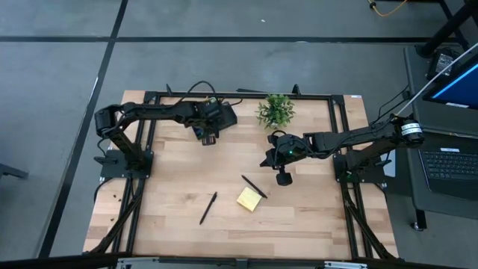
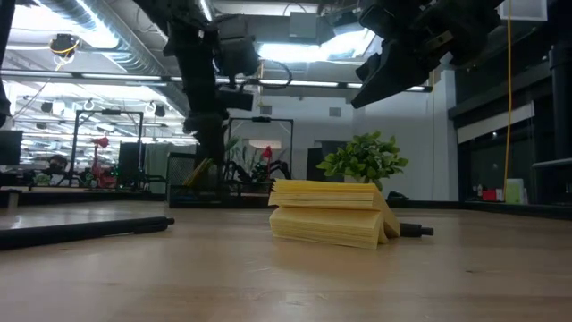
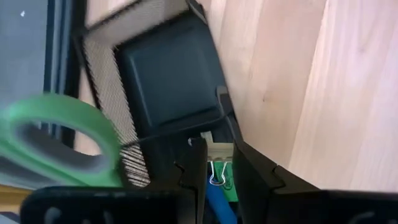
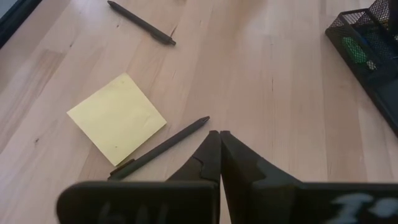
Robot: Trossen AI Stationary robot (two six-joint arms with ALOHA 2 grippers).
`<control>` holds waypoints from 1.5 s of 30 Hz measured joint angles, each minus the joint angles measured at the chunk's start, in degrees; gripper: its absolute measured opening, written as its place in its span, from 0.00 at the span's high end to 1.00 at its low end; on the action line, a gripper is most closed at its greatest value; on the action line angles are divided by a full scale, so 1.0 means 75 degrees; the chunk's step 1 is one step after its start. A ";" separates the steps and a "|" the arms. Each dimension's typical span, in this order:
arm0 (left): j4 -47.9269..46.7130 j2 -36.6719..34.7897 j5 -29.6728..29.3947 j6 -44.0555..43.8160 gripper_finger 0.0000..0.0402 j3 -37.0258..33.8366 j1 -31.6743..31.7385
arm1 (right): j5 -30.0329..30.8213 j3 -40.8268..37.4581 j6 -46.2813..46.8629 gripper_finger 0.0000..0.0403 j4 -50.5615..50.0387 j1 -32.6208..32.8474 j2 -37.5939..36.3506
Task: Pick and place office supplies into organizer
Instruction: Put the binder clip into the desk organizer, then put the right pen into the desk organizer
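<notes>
Left gripper point(image 1: 209, 136): over the organizer point(image 1: 213, 119) at the bench's point(image 1: 314, 217) far side, part open, empty.
Right gripper point(image 4: 219, 140): closed, empty, above the bench centre.
Sticky-note pad point(image 1: 249, 198): on the bench, between two black pens point(image 1: 208, 207) point(image 1: 254, 186).

Looks like a robotics lab: exposed ceiling ducts point(image 2: 98, 36), more metal rigs point(image 2: 98, 148) across the open hall, a laptop point(image 1: 448, 168) beside the wooden table point(image 1: 314, 217) on grey floor.
</notes>
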 joint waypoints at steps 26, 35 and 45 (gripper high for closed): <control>0.1057 -0.0003 0.0389 -0.0071 0.84 -0.1262 0.0616 | 0.0000 0.0000 -0.0006 0.98 0.0061 0.0000 0.0000; 0.1068 -0.0003 -0.0085 -0.0072 0.75 -0.1259 0.0613 | 0.0000 0.0000 -0.0016 0.98 0.0061 0.0000 0.0000; 0.1043 -0.0699 0.0186 -0.0073 0.75 -0.1259 0.0421 | 0.0000 0.0000 -0.0023 0.98 0.0061 0.0000 0.0000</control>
